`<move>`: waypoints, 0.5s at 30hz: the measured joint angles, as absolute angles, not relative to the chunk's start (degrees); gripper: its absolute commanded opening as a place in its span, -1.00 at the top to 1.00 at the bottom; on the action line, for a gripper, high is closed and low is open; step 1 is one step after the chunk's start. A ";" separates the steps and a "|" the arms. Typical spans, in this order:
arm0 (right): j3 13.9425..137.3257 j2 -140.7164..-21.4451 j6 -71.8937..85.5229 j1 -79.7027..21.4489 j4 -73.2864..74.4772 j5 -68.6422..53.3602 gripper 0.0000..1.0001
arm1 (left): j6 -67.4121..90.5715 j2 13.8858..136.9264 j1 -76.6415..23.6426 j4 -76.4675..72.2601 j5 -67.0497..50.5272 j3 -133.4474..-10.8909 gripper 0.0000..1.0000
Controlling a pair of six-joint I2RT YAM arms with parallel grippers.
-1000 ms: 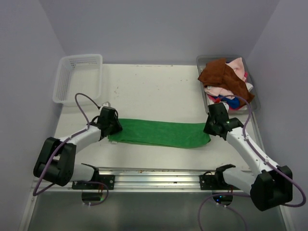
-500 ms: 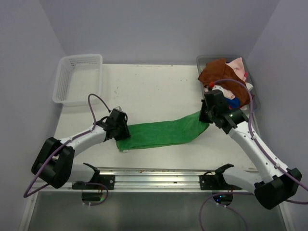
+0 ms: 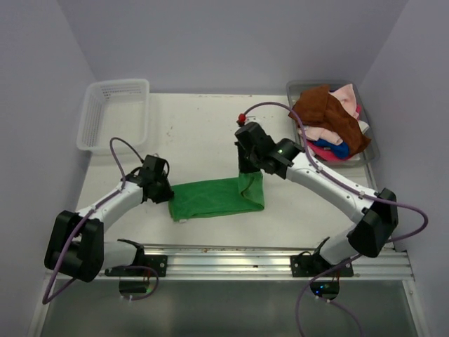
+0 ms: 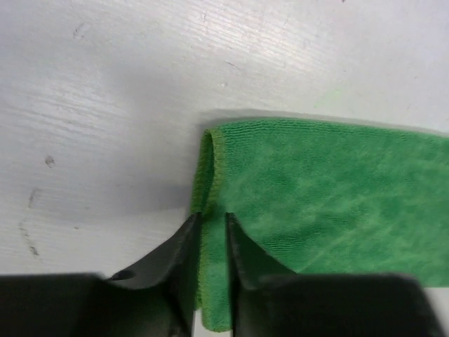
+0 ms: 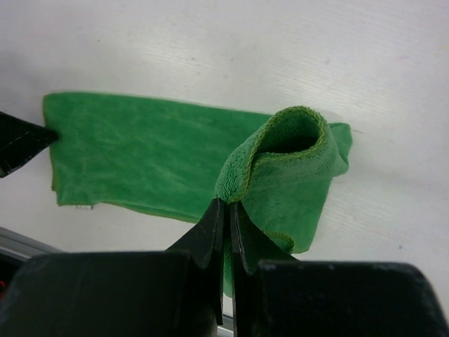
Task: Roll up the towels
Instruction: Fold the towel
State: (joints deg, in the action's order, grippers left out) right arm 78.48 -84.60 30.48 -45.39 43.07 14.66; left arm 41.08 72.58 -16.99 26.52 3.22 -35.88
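1. Folding, or the first turn of the roll, looks to be the step in hand. The right gripper (image 5: 226,210) is clamped on one end of the green towel (image 5: 175,151), which is lifted and curled over the flat part.
2. The left gripper (image 4: 210,235) is closing on the opposite hem. The grip seems not yet closed, though the wrist view leaves some doubt.
3. The cloth lies flat on the table (image 3: 203,133) between the two grippers.
4. The next move likely calls for carrying the curled end toward the left gripper, edges aligned.
5. The other towels (image 3: 330,119) sit heaped in the grey tray (image 3: 293,87), well beyond the right gripper.
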 measured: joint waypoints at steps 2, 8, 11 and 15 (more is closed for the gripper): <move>80.99 -87.90 30.50 -47.57 42.13 14.24 1.00 | 41.04 72.84 -16.03 25.89 2.94 -35.27 0.84; 89.12 -99.48 31.07 -53.32 40.10 12.53 1.00 | 40.23 75.88 -15.40 22.68 0.62 -34.20 1.00; 93.78 -105.43 31.48 -56.05 39.83 11.97 1.00 | 39.86 76.20 -15.40 21.19 -0.36 -34.09 1.00; 100.51 -112.27 32.01 -58.92 39.68 10.70 1.00 | 39.86 76.58 -15.38 19.97 -1.26 -33.95 1.00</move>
State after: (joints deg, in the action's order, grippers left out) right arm 100.51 -112.27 32.01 -58.92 39.68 10.70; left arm 39.86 76.58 -15.38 19.97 -1.26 -33.95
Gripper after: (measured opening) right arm 0.026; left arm 0.005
